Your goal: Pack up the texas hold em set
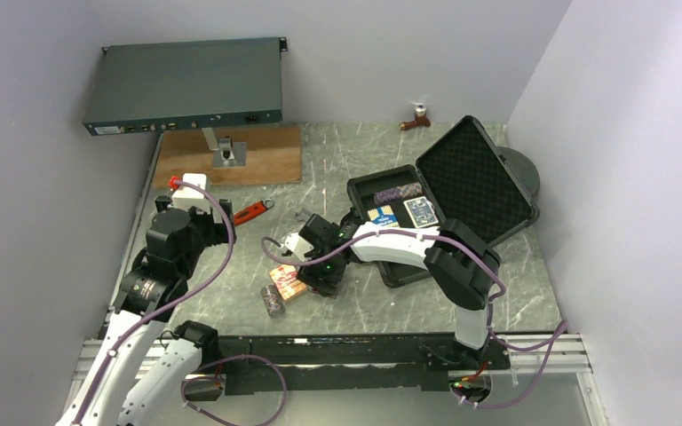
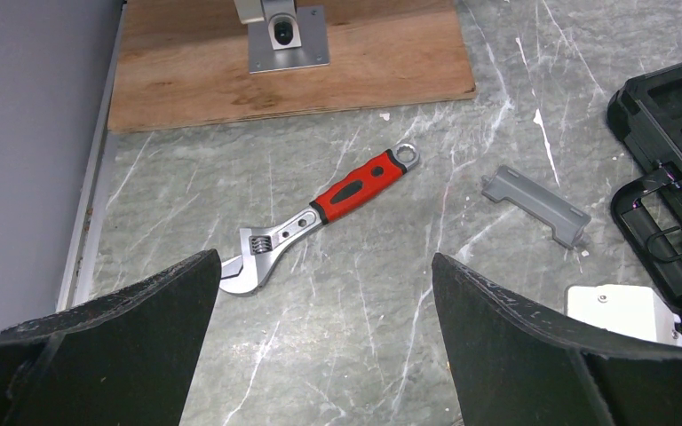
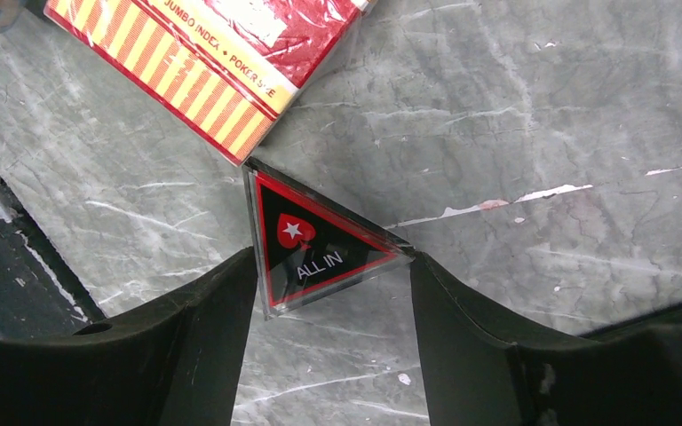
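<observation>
The black poker case lies open at the right, its foam-lined lid tilted back. Inside it are a row of chips and two card decks. On the table left of the case lie a red card deck, also in the right wrist view, and a stack of chips. My right gripper is down at the table with both fingers touching the sides of a clear triangular "ALL IN" marker. My left gripper is open and empty above bare table.
A red-handled wrench lies ahead of my left gripper, with a grey plastic piece to its right. A wooden board with a metal stand and a dark rack unit are at the back left. A small bottle stands at the back wall.
</observation>
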Robot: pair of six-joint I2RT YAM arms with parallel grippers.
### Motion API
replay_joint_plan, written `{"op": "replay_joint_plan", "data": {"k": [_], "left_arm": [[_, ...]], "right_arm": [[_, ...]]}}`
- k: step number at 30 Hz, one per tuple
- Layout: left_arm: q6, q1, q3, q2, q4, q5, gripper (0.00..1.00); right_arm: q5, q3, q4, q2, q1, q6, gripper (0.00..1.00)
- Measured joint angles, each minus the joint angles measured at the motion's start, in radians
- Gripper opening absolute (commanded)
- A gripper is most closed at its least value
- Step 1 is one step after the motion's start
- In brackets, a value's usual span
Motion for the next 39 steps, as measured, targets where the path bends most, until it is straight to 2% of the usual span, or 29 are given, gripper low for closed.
{"op": "replay_joint_plan", "data": {"k": [7, 14, 23, 39], "left_arm": [[0.000, 0.000, 0.000, 0.000, 0.000, 0.000, 0.95], [0.000, 0.000, 0.000, 0.000, 0.000, 0.000, 0.95], [0.000, 0.000, 0.000, 0.000, 0.000, 0.000, 0.95], [0.000, 0.000, 0.000, 0.000, 0.000, 0.000, 0.95]], "right_arm": [[-0.019, 0.013, -0.015, 0.008, 0.000, -0.004, 0.29], [-0.026, 0.020, -0.024, 0.011, 0.000, -0.004, 0.19], [-0.026, 0.021, -0.026, 0.012, 0.000, -0.003, 0.14], [-0.022, 0.023, -0.035, -0.001, 0.000, 0.029, 0.14]]}}
